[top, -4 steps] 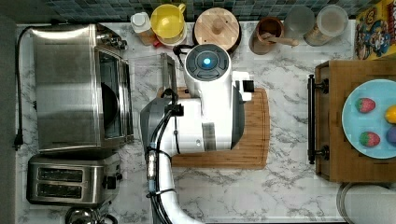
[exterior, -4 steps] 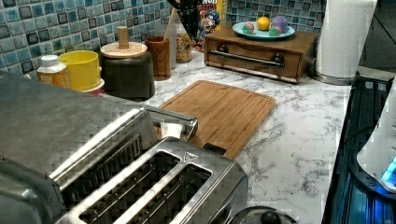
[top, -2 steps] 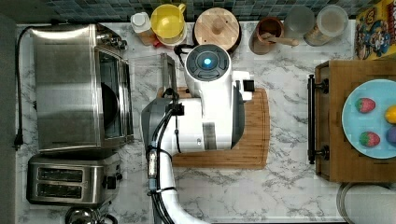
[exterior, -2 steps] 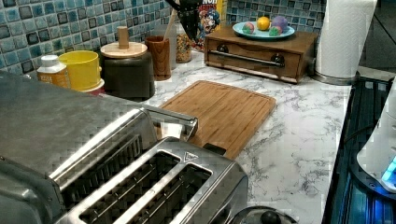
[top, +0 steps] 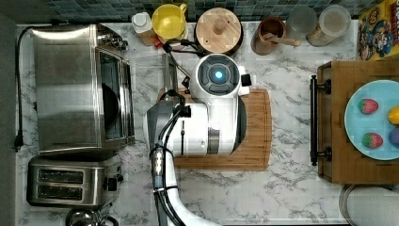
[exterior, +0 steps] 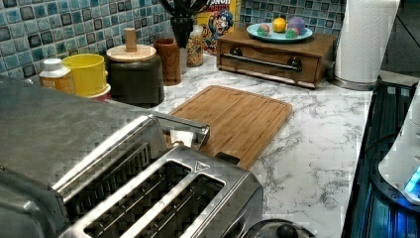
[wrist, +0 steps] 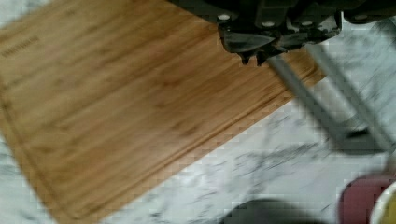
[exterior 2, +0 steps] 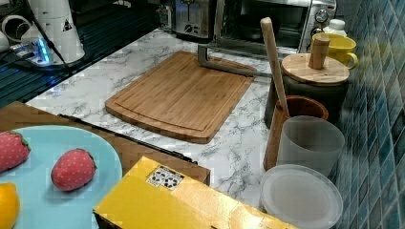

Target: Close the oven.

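The steel oven [top: 70, 89] stands at the top view's left. Its glass door [top: 146, 70] lies dropped open toward the cutting board, with the bar handle [top: 167, 70] at its free edge. The right view shows the same handle [exterior 2: 229, 67] low over the counter in front of the oven [exterior 2: 272, 19]. The white arm [top: 211, 122] hangs over the board and covers the gripper from above. In the wrist view my gripper [wrist: 254, 58] is shut with nothing between its fingers, its tips well above the handle bar [wrist: 299, 98].
A two-slot toaster [top: 66, 181] stands beside the oven. The bamboo cutting board [top: 256, 127] lies under the arm. A yellow mug [top: 170, 21], a wood-lidded jar [top: 218, 30] and cups line the tiled wall. A wooden drawer box [top: 329, 117] carries a plate of fruit.
The arm's head has shifted a little toward the top view's bottom right. The oven door and handle lie where they were.
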Robot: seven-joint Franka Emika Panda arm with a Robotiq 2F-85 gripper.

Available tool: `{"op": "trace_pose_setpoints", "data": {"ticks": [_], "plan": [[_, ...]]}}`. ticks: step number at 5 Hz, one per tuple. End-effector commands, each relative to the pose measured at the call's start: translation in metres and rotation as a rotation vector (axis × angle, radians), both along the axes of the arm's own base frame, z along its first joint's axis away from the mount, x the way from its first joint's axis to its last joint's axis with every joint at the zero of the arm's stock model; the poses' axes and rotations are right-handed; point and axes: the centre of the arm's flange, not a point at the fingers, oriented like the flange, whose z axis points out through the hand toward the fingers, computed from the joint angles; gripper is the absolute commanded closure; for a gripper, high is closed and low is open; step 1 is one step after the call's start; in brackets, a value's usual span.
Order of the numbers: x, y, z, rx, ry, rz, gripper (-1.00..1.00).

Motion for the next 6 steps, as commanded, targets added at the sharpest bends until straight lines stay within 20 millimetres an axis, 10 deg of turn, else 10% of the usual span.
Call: {"op": "trace_pose_setpoints", "data": {"ticks": [1, 2, 6], "plan": [[-0.011, -0.061, -0.048, 0.254, -0.101, 0.183, 1.0], [-0.013, -0.067, -0.053, 0.372, -0.188, 0.274, 1.0], [0.016, 0.013, -0.14, 0.378, -0.274, 0.531, 1.0]]}}
